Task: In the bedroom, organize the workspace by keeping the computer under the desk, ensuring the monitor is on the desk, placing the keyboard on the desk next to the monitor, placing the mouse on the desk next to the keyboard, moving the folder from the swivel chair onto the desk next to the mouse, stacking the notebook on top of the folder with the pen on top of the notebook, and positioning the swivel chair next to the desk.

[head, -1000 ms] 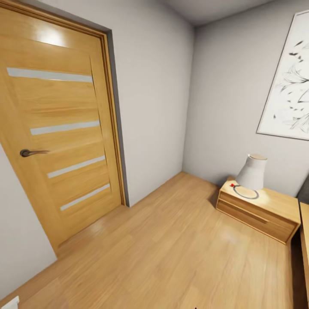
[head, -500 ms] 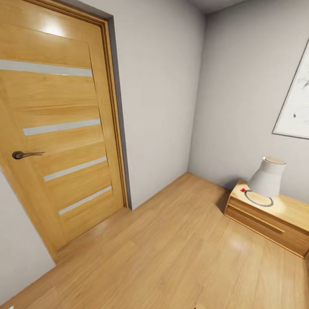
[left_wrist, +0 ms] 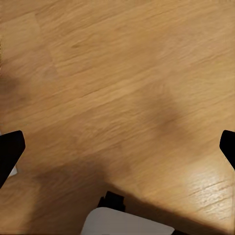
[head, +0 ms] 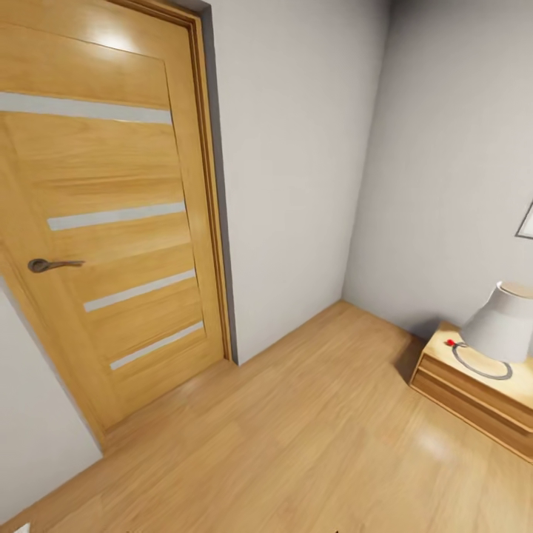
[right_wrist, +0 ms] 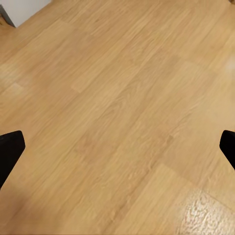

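Head camera swung leftward, door now taking more of the picture, lamp and bedside cabinet shifted toward the right edge, wall picture nearly cut off

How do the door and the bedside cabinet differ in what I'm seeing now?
The door stands upright and tall at the head view's left; the bedside cabinet sits low on the floor at the right. The door carries pale horizontal strips and a dark lever handle; the cabinet carries a lamp and a cord. Both are the same warm light wood.
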Controlling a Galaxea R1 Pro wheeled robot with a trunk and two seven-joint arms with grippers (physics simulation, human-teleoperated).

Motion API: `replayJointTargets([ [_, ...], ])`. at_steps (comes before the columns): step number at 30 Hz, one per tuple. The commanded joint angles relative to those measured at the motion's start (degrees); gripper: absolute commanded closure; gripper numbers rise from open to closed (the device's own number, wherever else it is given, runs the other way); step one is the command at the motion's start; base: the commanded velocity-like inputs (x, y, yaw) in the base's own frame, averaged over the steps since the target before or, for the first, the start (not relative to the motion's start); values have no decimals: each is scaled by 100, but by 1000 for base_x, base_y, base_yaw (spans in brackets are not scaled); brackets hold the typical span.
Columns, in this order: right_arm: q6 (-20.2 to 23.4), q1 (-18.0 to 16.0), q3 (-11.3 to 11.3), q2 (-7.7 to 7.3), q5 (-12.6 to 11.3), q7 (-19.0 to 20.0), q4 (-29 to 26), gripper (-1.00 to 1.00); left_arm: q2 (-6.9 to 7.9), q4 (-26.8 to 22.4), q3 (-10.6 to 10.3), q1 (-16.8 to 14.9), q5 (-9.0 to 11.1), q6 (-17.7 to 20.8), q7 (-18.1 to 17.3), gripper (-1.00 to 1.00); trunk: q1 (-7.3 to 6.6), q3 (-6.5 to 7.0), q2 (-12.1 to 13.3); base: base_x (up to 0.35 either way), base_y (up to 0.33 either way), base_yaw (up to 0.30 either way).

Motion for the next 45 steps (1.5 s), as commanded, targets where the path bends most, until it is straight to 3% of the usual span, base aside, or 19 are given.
replayJointTargets([
  [1,-30,-3,25,2,-25,-19,6,-100,-1,2,-2,-3,43,-19,4,-100,2,-15,-5,65,-101,170],
  [23,-71,-3,34,18,-16,-24,15,-100,-7,2,-5,-3,37,-21,7,-100,2,-167,-5,22,-87,181],
  [36,-91,-3,34,52,-15,-28,13,-100,-9,2,-19,-1,33,-20,7,-100,2,-183,-5,283,-102,261],
  [45,-91,-3,25,18,-15,78,81,-100,-7,2,-20,-4,32,-19,7,-100,2,-183,-5,301,-111,56],
])
